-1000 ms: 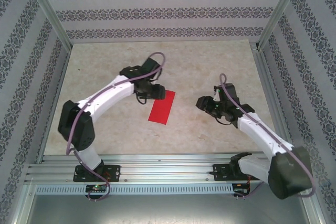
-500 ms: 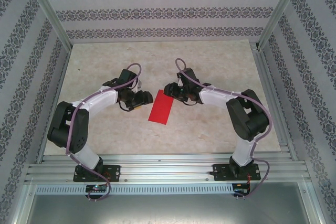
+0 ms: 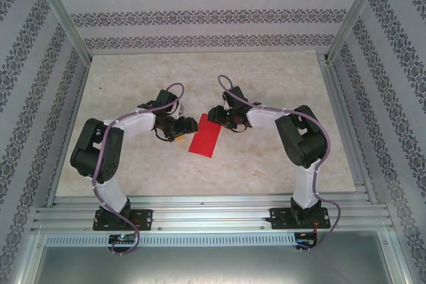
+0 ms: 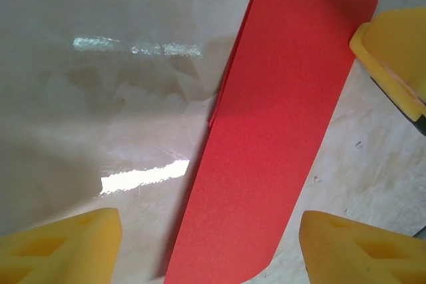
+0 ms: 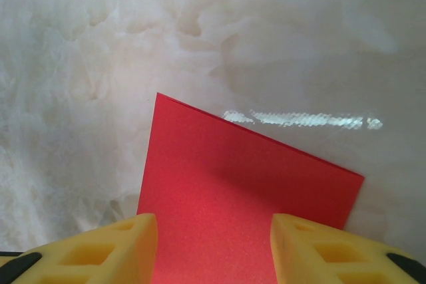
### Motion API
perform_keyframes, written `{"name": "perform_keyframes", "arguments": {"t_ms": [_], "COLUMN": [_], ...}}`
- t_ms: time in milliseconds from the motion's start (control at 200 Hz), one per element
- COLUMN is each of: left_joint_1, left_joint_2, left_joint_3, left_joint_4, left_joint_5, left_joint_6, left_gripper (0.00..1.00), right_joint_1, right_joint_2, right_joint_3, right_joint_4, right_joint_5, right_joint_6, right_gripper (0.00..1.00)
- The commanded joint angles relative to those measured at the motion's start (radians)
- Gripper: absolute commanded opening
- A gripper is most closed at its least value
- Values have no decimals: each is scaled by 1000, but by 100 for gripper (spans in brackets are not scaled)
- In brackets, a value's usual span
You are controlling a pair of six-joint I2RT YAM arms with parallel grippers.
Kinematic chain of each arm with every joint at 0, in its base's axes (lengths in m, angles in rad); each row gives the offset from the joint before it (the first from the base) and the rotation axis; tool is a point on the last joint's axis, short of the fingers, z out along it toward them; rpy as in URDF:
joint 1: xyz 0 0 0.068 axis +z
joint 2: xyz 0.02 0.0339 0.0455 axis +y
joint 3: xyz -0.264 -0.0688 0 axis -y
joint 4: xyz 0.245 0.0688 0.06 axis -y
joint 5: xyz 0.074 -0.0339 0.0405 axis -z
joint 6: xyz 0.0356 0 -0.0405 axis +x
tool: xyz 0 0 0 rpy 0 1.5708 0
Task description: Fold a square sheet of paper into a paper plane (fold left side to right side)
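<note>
The square sheet of paper (image 3: 205, 139) lies flat on the table, folded into a narrow red rectangle; the paper plane is out of view. My left gripper (image 3: 188, 126) stands open at the sheet's upper left edge. In the left wrist view the paper (image 4: 279, 131) runs between its yellow fingertips (image 4: 66, 244), and my left gripper (image 4: 210, 251) holds nothing. My right gripper (image 3: 214, 116) is open at the sheet's far end. Seen from the right wrist, the paper (image 5: 239, 184) lies under my right gripper (image 5: 214, 251), its pads (image 5: 333, 251) apart.
The pale marbled table (image 3: 279, 78) has patterned walls on three sides. A metal rail (image 3: 213, 214) carrying both arm bases runs along the near edge. One yellow finger of the right gripper (image 4: 393, 58) shows in the left wrist view.
The right arm has swung in from the right side to the sheet's far end. My left gripper has slid back to the sheet's left edge and opened wider.
</note>
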Motion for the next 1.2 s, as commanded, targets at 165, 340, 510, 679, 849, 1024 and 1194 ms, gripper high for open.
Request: {"name": "perform_keyframes", "arguments": {"t_ms": [165,340,510,679,849,1024,1194], "left_joint_1": [2,-22,-39,-46,-48,-47,-47], "left_joint_2": [81,120,145,154,149,132,107], "left_joint_3": [49,76,90,94,102,101,93], "left_joint_4": [87,94,104,144,148,138,111], "left_joint_5": [73,89,98,130,134,123,97], "left_joint_6": [-40,-47,-54,-73,-72,-68,-53], "left_gripper": [71,66,61,54,47,40,41], "right_joint_1": [-18,-20,-22,-22,-22,-27,-35], "right_joint_2": [5,12,11,13,15,9,8], "right_joint_3": [-18,-24,-30,-33,-35,-33,-32], "right_joint_4": [7,13,28,36,43,47,41], "right_joint_5": [-14,-24,-37,-43,-49,-50,-48], "right_joint_6": [-42,-49,-44,-46,-46,-53,-59], "right_gripper": [48,48,47,47,47,47,48]}}
